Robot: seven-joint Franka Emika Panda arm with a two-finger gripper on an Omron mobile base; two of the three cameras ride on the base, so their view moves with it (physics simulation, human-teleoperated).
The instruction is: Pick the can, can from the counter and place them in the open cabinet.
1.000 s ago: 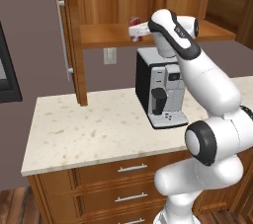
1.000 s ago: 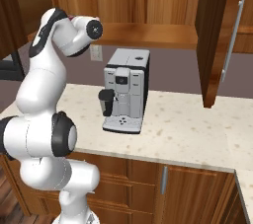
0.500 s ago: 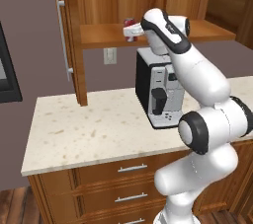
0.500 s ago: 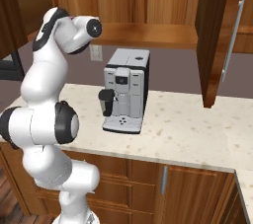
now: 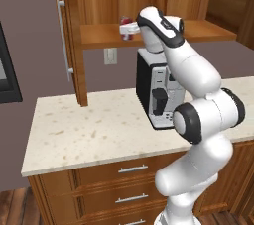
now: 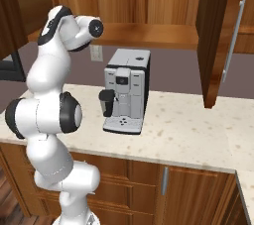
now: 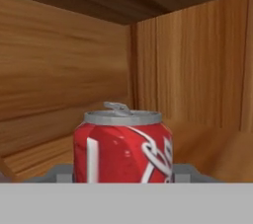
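Brown wood everywhere: open cabinet across the top of my left base frame, speckled tabletop below it carrying a coffee machine. My hand, upper centre of that frame, is clamped on the red can with white markings; the hand view puts it bottom centre, upright, inside the cabinet above the plank shelf. I judge the risk is letting go while it hangs above or near the shelf's front edge, so it tips or rolls out; I can't tell whether it touches the shelf.
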